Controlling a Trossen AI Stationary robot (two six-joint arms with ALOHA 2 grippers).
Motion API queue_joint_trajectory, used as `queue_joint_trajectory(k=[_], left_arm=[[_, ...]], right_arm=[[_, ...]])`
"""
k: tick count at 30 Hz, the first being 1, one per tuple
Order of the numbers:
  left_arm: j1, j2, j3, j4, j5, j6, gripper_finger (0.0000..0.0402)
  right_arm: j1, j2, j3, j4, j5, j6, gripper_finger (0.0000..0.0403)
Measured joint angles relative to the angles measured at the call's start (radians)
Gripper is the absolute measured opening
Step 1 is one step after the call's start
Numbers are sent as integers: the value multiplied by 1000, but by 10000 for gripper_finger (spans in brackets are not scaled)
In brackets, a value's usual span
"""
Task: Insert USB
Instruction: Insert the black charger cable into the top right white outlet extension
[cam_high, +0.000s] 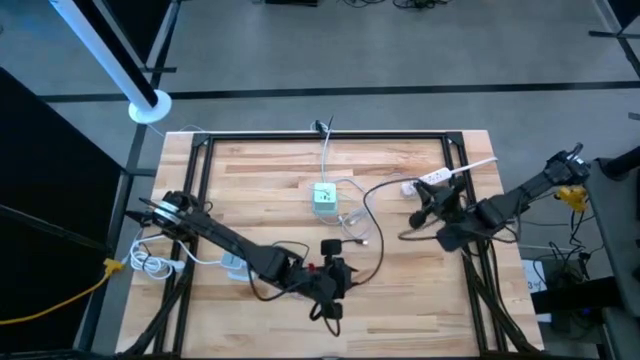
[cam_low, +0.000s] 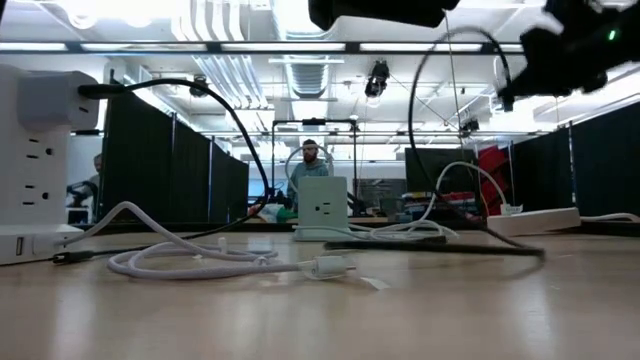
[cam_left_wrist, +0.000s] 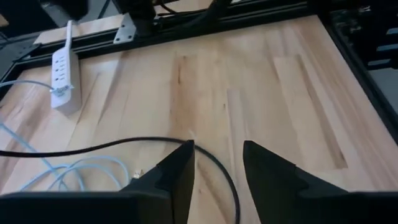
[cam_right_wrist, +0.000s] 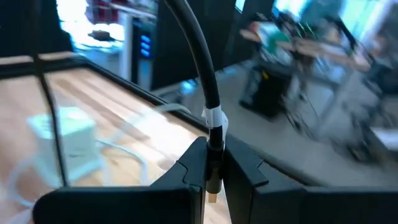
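Right gripper (cam_right_wrist: 210, 163) pinches a thick black cable (cam_right_wrist: 198, 46) tight; left gripper (cam_left_wrist: 216, 163) hangs open above the wooden table (cam_left_wrist: 261, 81).

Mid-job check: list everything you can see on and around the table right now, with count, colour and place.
Charger cube: one, pale green-white, table centre.
Power strip: one, white, far right part of the table.
Black cables: at least two, one with its plug end clamped in the right gripper's fingers.
White cables: several, coiled at the left edge and looping by the cube.
Wall-tap outlet block: one, white, close at the low view's left.
Person: one, in the room beyond the table.
Left gripper: open, empty, near front centre.
Right gripper: shut on a black cable, right of centre.
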Motion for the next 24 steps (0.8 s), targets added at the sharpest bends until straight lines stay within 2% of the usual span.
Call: queue_joint_trajectory(k=[2, 7, 12, 17, 20, 24], left_arm=[[-7, 1, 0, 5, 0, 0, 120], [-10, 14, 0, 36, -1, -1, 106], [-9, 31, 0, 45, -2, 0, 105], [-9, 37, 0, 48, -3, 5, 109], [-8, 37, 0, 53, -3, 7, 109], [-8, 37, 0, 56, -3, 7, 109]], right_arm=[[-59, 3, -12, -94, -45, 141, 19], [-208, 14, -61, -154, -182, 263, 19], [-300, 19, -125, -66, -247, 178, 19], [-331, 19, -237, 172, -252, -14, 19], [-353, 19, -296, 282, -252, -52, 19], [-377, 19, -348, 339, -251, -61, 19]])
